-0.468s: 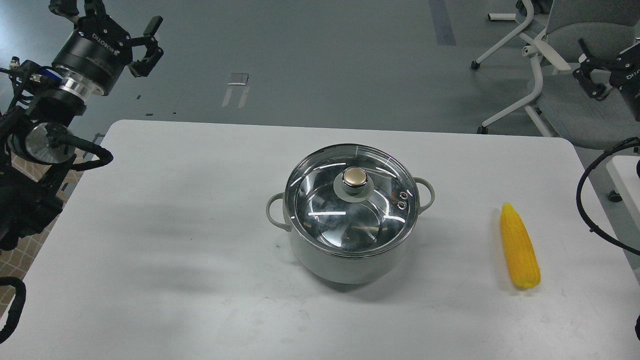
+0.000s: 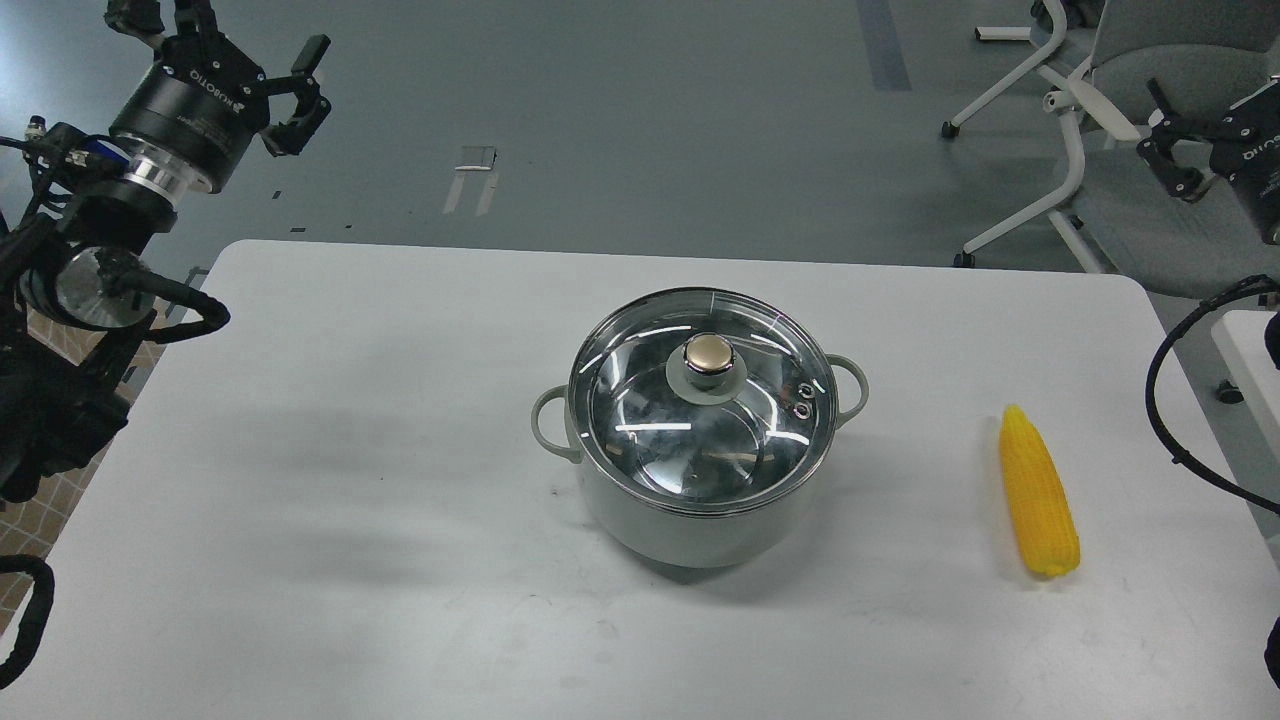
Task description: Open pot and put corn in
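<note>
The pot (image 2: pixel 700 520) is round and pale grey-white and stands at the middle of the white table (image 2: pixel 350 450). Its glass lid (image 2: pixel 660 440) with a gold knob (image 2: pixel 709 354) is on it, and the two loop handles stick out left and right. The corn (image 2: pixel 1038 495), a bare yellow cob, lies on the table to the right of the pot with its tip pointing away from me. My left gripper (image 2: pixel 228 40) is open and empty, high beyond the table's far left corner. My right gripper (image 2: pixel 1195 135) is at the far right edge, high and off the table, with its visible finger splayed open.
An office chair (image 2: pixel 1130 150) stands on the grey floor beyond the table's far right corner, close behind my right gripper. Black cables (image 2: pixel 1170 420) hang by the table's right edge. A small white surface (image 2: pixel 1255 350) shows at the far right.
</note>
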Tool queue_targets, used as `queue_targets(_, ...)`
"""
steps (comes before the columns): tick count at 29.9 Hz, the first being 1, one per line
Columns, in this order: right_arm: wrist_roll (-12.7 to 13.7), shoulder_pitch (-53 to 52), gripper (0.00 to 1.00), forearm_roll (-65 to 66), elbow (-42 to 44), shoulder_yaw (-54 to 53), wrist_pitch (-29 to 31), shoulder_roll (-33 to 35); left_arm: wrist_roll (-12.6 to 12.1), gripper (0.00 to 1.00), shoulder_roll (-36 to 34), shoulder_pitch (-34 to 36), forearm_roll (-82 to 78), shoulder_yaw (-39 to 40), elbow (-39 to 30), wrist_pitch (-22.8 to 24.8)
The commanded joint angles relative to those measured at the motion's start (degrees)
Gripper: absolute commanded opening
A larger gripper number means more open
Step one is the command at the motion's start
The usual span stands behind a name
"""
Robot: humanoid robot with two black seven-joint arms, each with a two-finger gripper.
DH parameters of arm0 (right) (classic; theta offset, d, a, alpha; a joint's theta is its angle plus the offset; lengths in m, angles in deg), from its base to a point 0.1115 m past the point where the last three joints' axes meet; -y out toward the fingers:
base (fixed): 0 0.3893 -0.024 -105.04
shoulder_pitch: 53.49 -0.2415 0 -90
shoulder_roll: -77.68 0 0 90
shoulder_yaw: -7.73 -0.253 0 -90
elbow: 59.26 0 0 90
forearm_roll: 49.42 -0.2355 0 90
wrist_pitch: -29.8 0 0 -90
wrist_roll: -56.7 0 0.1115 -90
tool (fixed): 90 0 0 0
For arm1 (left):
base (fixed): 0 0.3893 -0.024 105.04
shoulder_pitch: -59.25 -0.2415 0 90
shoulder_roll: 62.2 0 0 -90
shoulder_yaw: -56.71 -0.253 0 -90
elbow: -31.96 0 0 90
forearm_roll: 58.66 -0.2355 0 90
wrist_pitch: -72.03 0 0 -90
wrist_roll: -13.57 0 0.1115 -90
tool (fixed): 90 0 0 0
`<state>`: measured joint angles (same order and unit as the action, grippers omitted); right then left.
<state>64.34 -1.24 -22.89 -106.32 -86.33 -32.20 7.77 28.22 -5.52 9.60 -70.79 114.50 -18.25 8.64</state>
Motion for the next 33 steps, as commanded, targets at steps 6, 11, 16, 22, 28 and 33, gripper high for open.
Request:
queue_targets(6,-0.1,0.6,1.0,-0.2,-3.8,-0.3,0.0,-0.1,0.1,0.97,-6.2,-1.0,-7.4,-1.4,-7.6,1.4)
queue_targets(11,-0.1,2.7,1.0,-0.2,-8.3,-0.8,0.0,-0.1,0.5,0.92,-12.3,-4.7,-29.6,0.1,-20.9,1.1)
queue_targets(16,-0.2,4.2,1.0,-0.2,-8.9,-1.0,0.0,-0.1,0.5,0.89,-14.8,-4.6,-48.8,0.2,-30.8,-1.4)
queue_targets(22,-0.2,6.8,1.0,-0.2,-9.1,-2.5,0.0,0.0,0.7,0.88,-13.8,-4.1,-79.4,-0.5,-43.2,-1.5)
queue_targets(28,-0.2,7.9,1.0,-0.2,-9.1,-3.9,0.0,0.3,0.5,0.88,-7.7,2.5,-94.9,-10.0,-44.6,-1.4)
queue_targets(33,-0.2,8.7,1.0,-0.2,-9.6,-4.6,0.0,0.3,0.5,0.87,-2.1,5.3,-104.0,-16.4,-41.6,-2.1)
